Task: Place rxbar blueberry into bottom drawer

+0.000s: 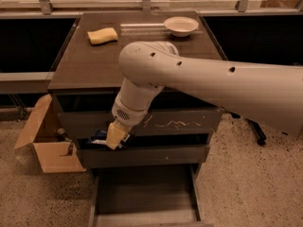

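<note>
Clamped on the bar (pixel 98 138), with the gripper (pixel 113 143) hanging just in front of the middle drawer (pixel 156 155), below the scratched top drawer (pixel 175 123). Pokes out toward 9 o'clock from the fingers, long axis roughly 9-to-3. Not yet in the target: down at 5 o'clock from the gripper, the bottom drawer (pixel 147 195), pulled out, wide flat floor showing. Seems to call for a descent toward 6 with a shift toward 3, since the bar's outer end looks about in line with the drawer's left wall. Worth minding: the middle drawer's front lip on the way down. Off at 9 o'clock, a cardboard box (pixel 49 148) on the ground, near enough to catch an early drop. Well apart at 12, sponge (pixel 102 35) and bowl (pixel 180 25).
</note>
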